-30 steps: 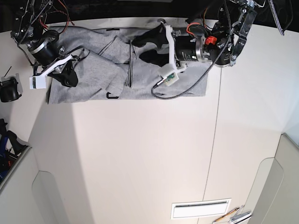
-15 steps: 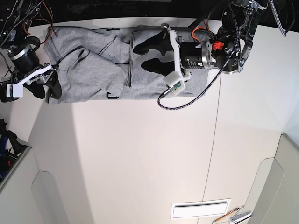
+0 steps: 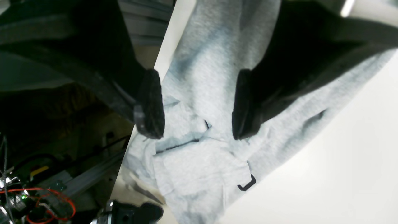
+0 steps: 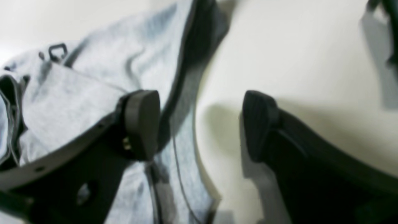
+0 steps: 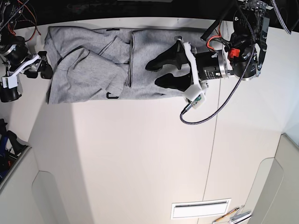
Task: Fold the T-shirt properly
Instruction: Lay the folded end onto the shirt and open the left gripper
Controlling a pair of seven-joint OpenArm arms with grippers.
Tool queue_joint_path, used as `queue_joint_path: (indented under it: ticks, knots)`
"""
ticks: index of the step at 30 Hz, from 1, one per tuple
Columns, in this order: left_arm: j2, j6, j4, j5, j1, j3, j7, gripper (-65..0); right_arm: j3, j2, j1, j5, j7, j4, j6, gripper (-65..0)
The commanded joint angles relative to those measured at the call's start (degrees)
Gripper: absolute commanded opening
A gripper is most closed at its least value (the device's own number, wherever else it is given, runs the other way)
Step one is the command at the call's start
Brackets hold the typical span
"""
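Base view: I see T-shirt [image 5: 93, 70] lying rumpled along far edge of white table [image 5: 140, 158]. Left gripper [image 5: 160, 73] over its right part, jaws apart, empty. Right gripper [image 5: 41, 64] off shirt's left edge, jaws apart.

Left wrist: pads [image 3: 150, 104] spread above grey cloth [image 3: 199, 130].

Right wrist: fingers [image 4: 141, 123] wide, nothing between; shirt edge [image 4: 93, 93] under one finger, bare table under other.

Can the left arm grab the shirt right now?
Probably yes. The left end effector hangs open right over the shirt, cloth showing between its pads, and nothing lies in the way.
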Motion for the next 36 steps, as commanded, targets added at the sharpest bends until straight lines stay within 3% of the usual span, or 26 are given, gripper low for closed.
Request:
queue_joint_path:
  ticks: [1,13,30,36]
  knots:
    - [-0.2,-0.5,1.0,-1.6,-0.4,-0.2,-1.0,-27.0,-0.5,0.9,0.3,1.3,1.0,0.3,0.4,-23.6]
    - [-0.2,-0.5,1.0,-0.7,-0.4,-0.2,-1.1,-27.0,-4.4,0.9,0.3,7.7,-3.1,-0.2,0.4,-23.6]
    - [-0.2,-0.5,1.0,0.1,-2.0,-2.6,-1.0,-27.0,-6.3,-2.1,-0.7,7.8,-3.2,-0.2,0.5,-24.8]
    - [-0.2,-0.5,1.0,0.2,-2.0,-10.5,-0.6,-27.0,-6.3,-2.1,-0.7,7.7,-3.0,-0.2,0.4,-56.4]
